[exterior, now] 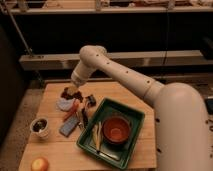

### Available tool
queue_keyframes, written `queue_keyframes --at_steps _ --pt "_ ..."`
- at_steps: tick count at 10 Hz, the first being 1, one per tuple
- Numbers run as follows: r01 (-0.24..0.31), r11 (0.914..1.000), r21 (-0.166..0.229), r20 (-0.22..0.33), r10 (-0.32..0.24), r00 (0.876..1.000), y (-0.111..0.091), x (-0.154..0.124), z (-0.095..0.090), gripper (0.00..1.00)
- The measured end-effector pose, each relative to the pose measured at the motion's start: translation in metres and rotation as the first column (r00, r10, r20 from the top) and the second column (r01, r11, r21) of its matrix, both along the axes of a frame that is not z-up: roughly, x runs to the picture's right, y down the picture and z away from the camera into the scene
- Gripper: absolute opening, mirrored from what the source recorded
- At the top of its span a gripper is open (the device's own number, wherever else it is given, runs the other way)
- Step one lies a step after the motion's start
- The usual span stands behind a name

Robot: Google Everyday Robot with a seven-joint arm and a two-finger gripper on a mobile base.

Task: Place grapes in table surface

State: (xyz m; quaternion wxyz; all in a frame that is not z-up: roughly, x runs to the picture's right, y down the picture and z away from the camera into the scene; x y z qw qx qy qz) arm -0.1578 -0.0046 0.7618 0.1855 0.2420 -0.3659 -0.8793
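Note:
The grapes (65,93), a small dark reddish bunch, are over the back left of the light wooden table surface (50,145), above a pale round disc (63,104). My gripper (73,90) hangs at the end of the white arm, right at the grapes and well above the tabletop. I cannot tell whether it touches or holds the bunch.
A white cup with dark contents (40,126) stands at the left, and a yellow-orange fruit (40,164) at the front left. An orange stick (70,112), a grey-blue block (68,126) and a small black item (91,100) lie mid-table. A dark green tray (131,116) holds an orange bowl (116,129).

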Motion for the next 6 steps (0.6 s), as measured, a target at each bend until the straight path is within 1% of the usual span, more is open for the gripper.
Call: queue_keyframes --at_steps 1,2,3,4,6 --pt "-0.005 0.9998 0.020 -0.022 0.005 1.000 0.002 0.027 -0.007 0.00" --pt "0.019 0.9980 0.060 -0.059 -0.016 0.998 0.009 0.055 -0.018 0.00" --pt "0.041 0.9959 0.081 -0.075 -0.035 0.997 0.018 0.069 -0.027 0.00" --pt "0.073 0.9911 0.111 -0.094 -0.062 0.994 0.033 0.084 -0.038 0.00" --pt "0.123 0.9815 0.147 -0.114 -0.107 0.988 0.066 0.093 -0.053 0.00"
